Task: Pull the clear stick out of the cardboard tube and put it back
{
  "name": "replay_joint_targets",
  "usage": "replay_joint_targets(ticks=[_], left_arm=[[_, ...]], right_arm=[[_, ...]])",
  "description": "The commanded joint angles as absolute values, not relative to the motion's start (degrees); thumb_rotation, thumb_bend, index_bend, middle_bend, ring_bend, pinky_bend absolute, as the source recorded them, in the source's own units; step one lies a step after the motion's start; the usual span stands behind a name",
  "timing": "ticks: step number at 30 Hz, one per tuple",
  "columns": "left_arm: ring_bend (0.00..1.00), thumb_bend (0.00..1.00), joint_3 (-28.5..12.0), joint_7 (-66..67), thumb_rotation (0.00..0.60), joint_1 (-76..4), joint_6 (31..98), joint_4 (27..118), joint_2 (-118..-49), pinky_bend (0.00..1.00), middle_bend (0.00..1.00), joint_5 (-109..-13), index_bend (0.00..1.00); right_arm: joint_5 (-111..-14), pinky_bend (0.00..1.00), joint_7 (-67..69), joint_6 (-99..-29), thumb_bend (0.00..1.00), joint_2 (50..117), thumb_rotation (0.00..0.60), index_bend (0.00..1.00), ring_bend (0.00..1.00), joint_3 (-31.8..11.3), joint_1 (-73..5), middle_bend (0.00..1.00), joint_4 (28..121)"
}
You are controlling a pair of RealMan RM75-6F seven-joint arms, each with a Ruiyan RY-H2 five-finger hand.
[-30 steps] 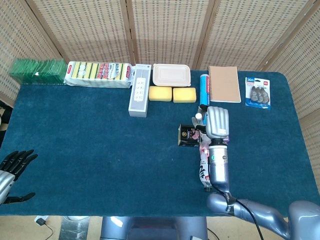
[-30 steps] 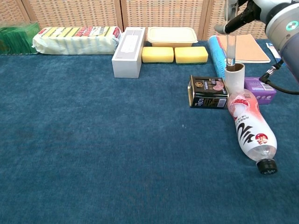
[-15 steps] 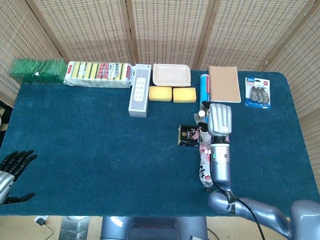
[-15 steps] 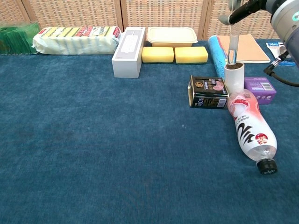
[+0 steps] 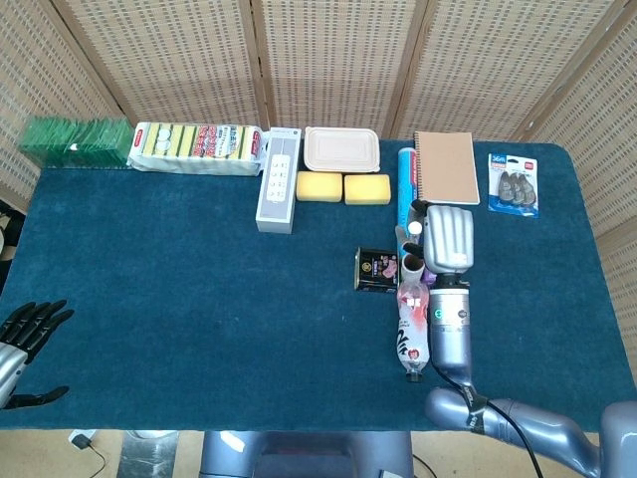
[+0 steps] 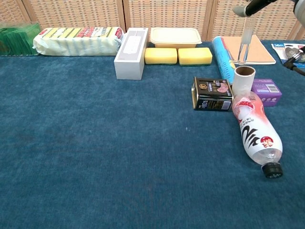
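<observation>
Chest view: the clear plastic stick (image 6: 247,44) is held upright by the right hand (image 5: 448,239), its lower end just above the upright white cardboard tube (image 6: 243,79). The left hand (image 5: 28,325) is seen empty, fingers apart, at the table's (image 5: 199,299) near-left edge.

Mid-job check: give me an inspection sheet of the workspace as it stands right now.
Surface: table with dark blue cloth.
Job's things: cardboard tube upright, open top; clear stick lifted clear of it, hanging just above its rim.
Clutter: black tin and lying bottle beside the tube; purple box; white box, two yellow sponges, lidded container, notebook, blue roll, sponge pack, green stack, blister pack.
Robot hands: right robot hand holds the stick from the side; left robot hand open at the left table edge.
Cables: black cable along the right arm.
Surroundings: woven screen panels.
</observation>
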State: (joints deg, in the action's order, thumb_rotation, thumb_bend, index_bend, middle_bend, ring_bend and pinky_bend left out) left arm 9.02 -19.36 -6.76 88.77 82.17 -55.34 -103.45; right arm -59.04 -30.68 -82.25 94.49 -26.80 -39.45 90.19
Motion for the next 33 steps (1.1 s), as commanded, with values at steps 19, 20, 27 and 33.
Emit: replay_joint_targets(ticks=[19, 20, 27, 33], left_arm=[[0.00, 0.08, 9.63, -21.77, 0.553, -6.06, 91.84, 79.98, -55.32, 0.00, 0.04, -105.47, 0.03], [0.00, 0.08, 9.68, -21.86, 0.553, -6.03, 91.96, 79.89, -55.33, 0.00, 0.04, -105.59, 0.03], [0.00, 0.08, 9.86, -22.71, 0.550, -5.52, 93.26, 79.04, -55.43, 0.00, 0.04, -105.97, 0.03], [0.00, 0.08, 10.09, -23.06, 0.553, -5.26, 94.11, 78.43, -55.63, 0.00, 0.04, -106.62, 0.03]], right_arm=[[-52.46, 1.00, -35.92, -84.60, 0.44, 80.14, 0.600, 0.80, 1.00, -30.95, -34.42, 0.91, 105.18], [-52.02, 1.00, -36.08, -84.64, 0.44, 79.38, 0.600, 0.80, 1.00, -31.12, -34.12, 0.91, 105.65], [-51.26, 1.00, -36.75, -85.69, 0.45, 73.64, 0.600, 0.80, 1.00, -29.72, -30.56, 0.92, 109.00], [-58.42, 1.00, -33.64, -84.57, 0.45, 66.11, 0.600, 0.80, 1.00, -20.70, -23.54, 0.92, 121.53]])
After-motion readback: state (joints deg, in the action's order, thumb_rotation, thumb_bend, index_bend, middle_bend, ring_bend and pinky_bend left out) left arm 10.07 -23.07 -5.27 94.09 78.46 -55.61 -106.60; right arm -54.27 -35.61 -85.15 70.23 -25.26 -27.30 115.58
